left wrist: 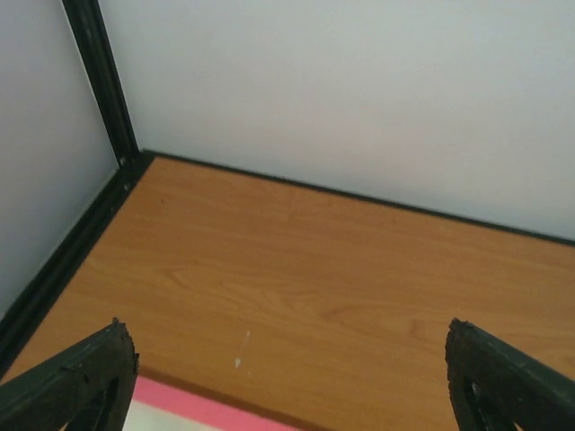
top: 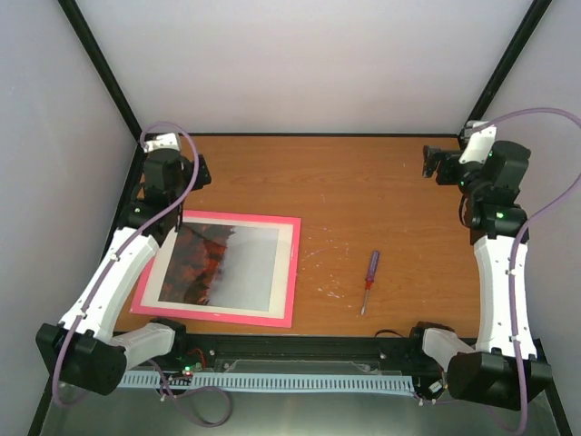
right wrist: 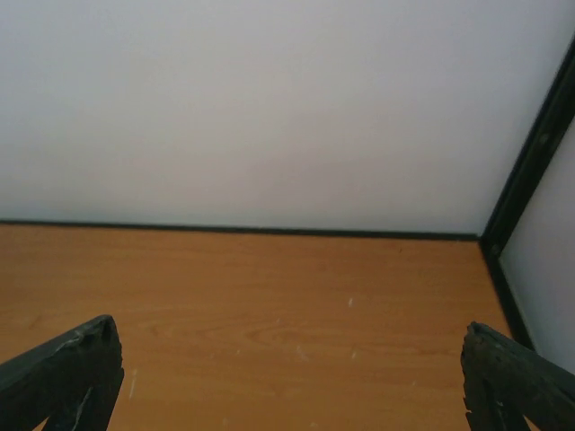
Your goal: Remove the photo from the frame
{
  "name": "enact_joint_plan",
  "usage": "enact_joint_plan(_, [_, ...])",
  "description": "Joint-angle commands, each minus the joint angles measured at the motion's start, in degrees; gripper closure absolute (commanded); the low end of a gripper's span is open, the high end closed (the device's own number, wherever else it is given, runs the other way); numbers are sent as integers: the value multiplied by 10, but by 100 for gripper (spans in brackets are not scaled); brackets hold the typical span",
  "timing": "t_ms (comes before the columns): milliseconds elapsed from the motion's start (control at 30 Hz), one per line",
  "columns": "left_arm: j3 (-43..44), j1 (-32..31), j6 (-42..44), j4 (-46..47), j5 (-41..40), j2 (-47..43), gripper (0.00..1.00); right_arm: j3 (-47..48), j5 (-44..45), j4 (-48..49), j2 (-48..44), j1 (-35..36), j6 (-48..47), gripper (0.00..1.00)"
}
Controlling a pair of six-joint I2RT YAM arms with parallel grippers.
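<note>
Left gripper: I see my left gripper (top: 201, 170) near the far left corner of the table (top: 363, 191). Its jaws are spread wide, with nothing between them.
Left wrist view: both fingers (left wrist: 76, 382) stand at the edges of the picture. There is bare wood between them and a pink corner of the frame (left wrist: 207, 406) at the bottom.
Right gripper: my right gripper (top: 437, 164) hangs at the far right. Its jaws are also spread wide and empty, and its own camera shows only wood and the white wall.
Frame: the frame (top: 294, 268) lies flat and face up on the near left of the table. My left arm crosses over its left edge.
Photo: the photo (top: 222, 263) sits inside the frame behind a cream mat. It is dark red and black on the left and pale grey on the right.
Screwdriver: the screwdriver (top: 369, 282) lies to the right of the frame, apart from it. Its red handle points away from me.
</note>
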Motion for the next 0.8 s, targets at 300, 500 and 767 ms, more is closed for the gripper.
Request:
enact_joint_plan(300, [-138,41,-64,-39,285,-63,17,-116,-149,-45,14,71,-130,1])
enact_joint_plan(500, [-181,-35,-110,-56,318,-60,19,-136,-194,-55,71,135,-187,4])
enact_joint_plan(767, [-150,-74,-176,-26,343,70,19,-158,-253,-71,112,195,-226,8])
